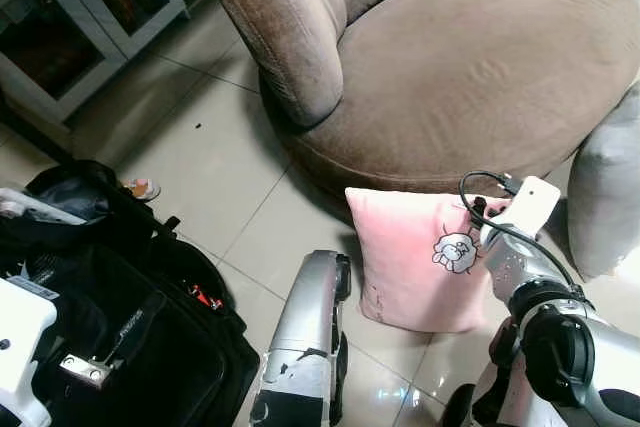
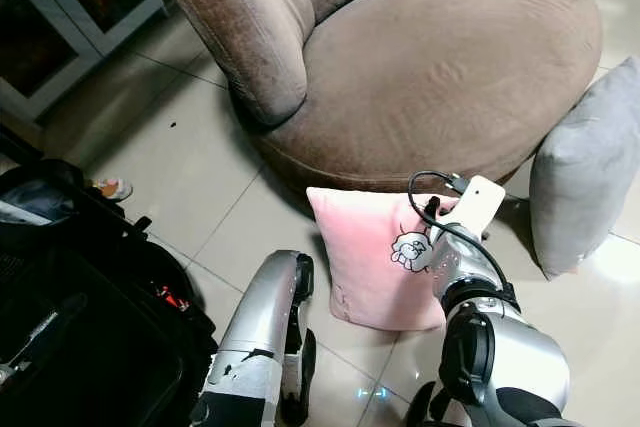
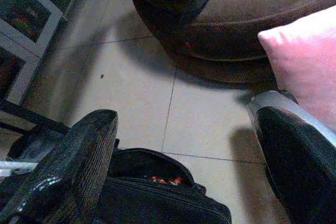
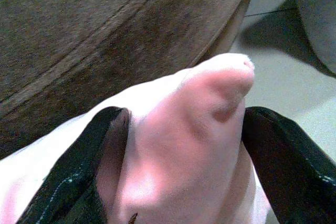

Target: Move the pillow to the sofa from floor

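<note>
The right end effector (image 4: 178, 145) has its two black fingers pinched on the upper corner of the pink pillow (image 1: 415, 257), which stands on the floor (image 1: 200, 147) against the brown sofa (image 1: 470, 67) just beyond. Soft, light and squashy, it should lift easily (a deeper bite would hold surer). The left end effector (image 3: 184, 166) hangs wide open, the black bag below it

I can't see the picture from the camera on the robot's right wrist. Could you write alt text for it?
Two black fingers of the right gripper pinch a corner of a pink pillow, which bulges up between them. Behind it curves the brown sofa, with pale floor tiles and the edge of a grey pillow to one side.
</note>
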